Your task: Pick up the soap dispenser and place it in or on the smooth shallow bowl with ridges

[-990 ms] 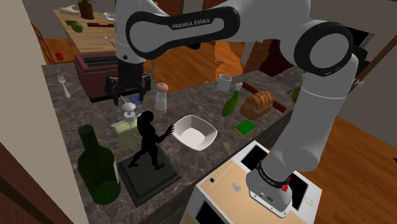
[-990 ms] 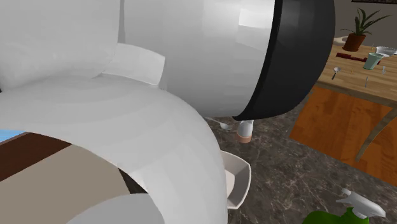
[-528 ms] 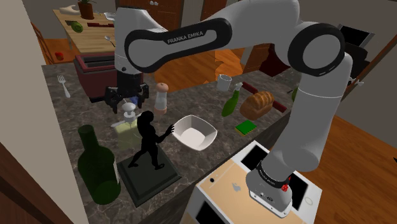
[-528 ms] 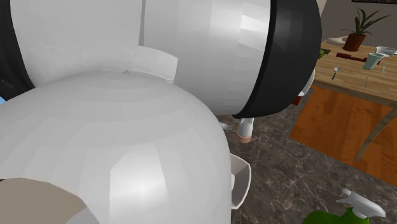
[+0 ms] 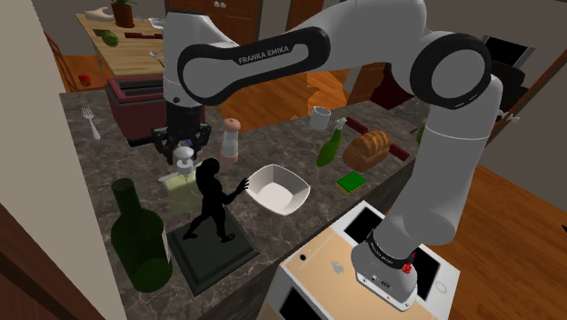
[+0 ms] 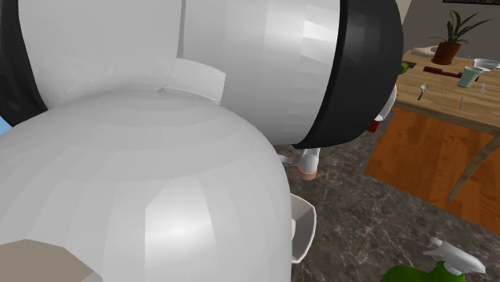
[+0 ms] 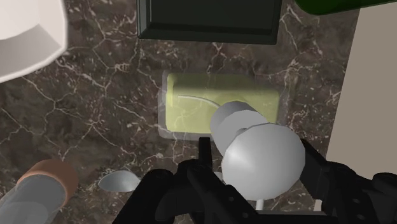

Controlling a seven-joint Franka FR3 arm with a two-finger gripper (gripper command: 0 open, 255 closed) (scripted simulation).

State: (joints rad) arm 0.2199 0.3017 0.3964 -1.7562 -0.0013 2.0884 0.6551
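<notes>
**Claw wide over the pump head**

On the dark marble counter [image 5: 273,145], toward the shoulder view's left: the soap dispenser [image 5: 183,186], upright, clear with a yellowish fill and a grey pump on top. Just beside it toward that view's right, a black figurine [image 5: 213,202] on a dark square base [image 5: 214,256]; further to that side and apart from both, the white bowl [image 5: 279,189], squarish and shallow.

Directly above the pump and pointing straight down: the black gripper [image 5: 184,145], hung from the white arm [image 5: 382,55].

Seen from the wrist, gripper [image 7: 254,146] spread wide, fingers [image 7: 205,156] standing one to either side of the grey pump head [image 7: 265,154]; no clasp to be made out; contact on the far finger's side impossible to judge. Beyond the head, the dispenser's yellow-green body on the marble, with the figurine's base [image 7: 210,19] just past it and a corner of the bowl [image 7: 28,38] off to one side.

Elsewhere on the counter: a shaker [image 5: 232,139] with a brown top, near the dispenser; behind it a dark red toaster [image 5: 134,107]; a green bottle [image 5: 138,238] near the base; further along, a green spray bottle [image 5: 331,145] and a loaf of bread [image 5: 367,148].

In the second exterior view, close up and looming: the arm [image 6: 160,160]; past it, the shaker [image 6: 308,164] and a rim of the bowl [image 6: 303,228].
</notes>
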